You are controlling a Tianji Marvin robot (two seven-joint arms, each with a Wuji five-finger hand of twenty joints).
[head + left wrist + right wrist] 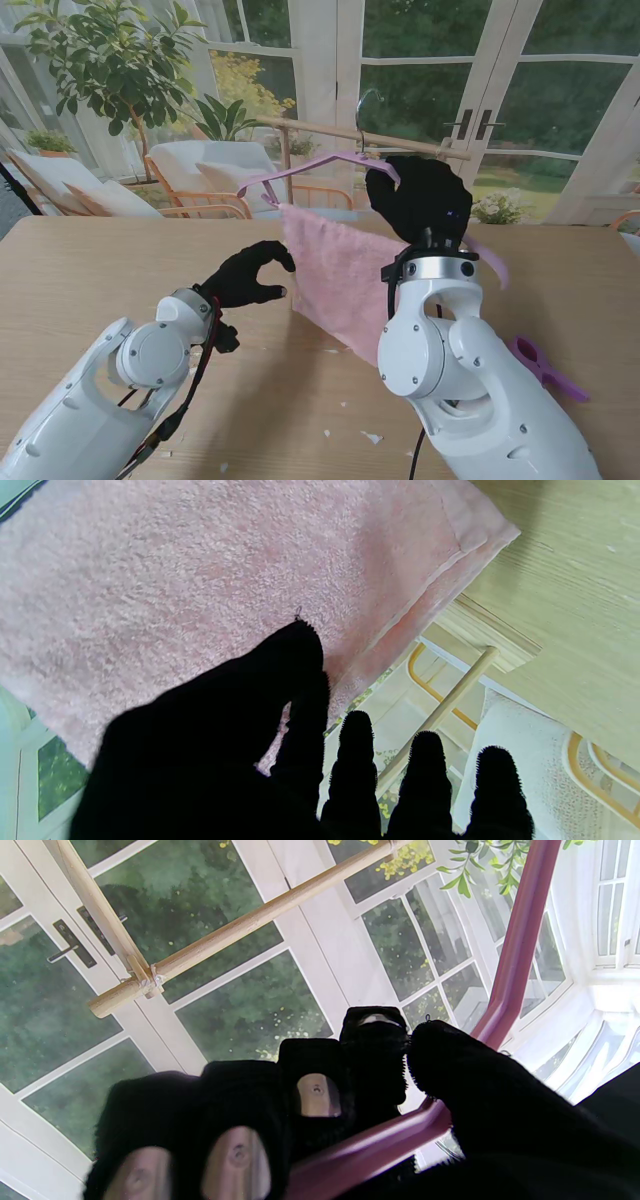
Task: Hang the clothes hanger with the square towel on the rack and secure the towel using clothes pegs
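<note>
Pink terry cloth, the square towel (pixel 345 285), hangs folded over the bar of the mauve plastic clothes hanger (pixel 300 172), which the right hand (pixel 420 200) holds aloft with its fingers (pixel 310 1090) closed around the hanger's arm. Its metal hook (pixel 364 120) sits right at the pale wooden rack rail (pixel 310 128), towards twelve o'clock from the hand; whether the hook is already over the rail I cannot tell.

The left hand (pixel 245 278) is at the towel's edge at about nine o'clock of the cloth, thumb and forefinger (pixel 295 650) open, the other fingers straight and free.

Risks, as I judge them: if the hook is not fully seated, letting go would drop hanger and towel onto the worktop. The hanger looks tilted, so the towel could slide down the lower arm. A pull from the left hand could drag the cloth off the bar or swing the hanger against the rail. The purple plastic clothes peg (pixel 545 368) lies at four o'clock, near the right forearm, which could knock it away.

Light wood-grain worktop (pixel 90 270) carries small white scraps at six o'clock. Beyond are white-framed glass doors (pixel 480 90), a leafy potted tree (pixel 110 60) at ten o'clock and cushioned cane chairs (pixel 190 175).
</note>
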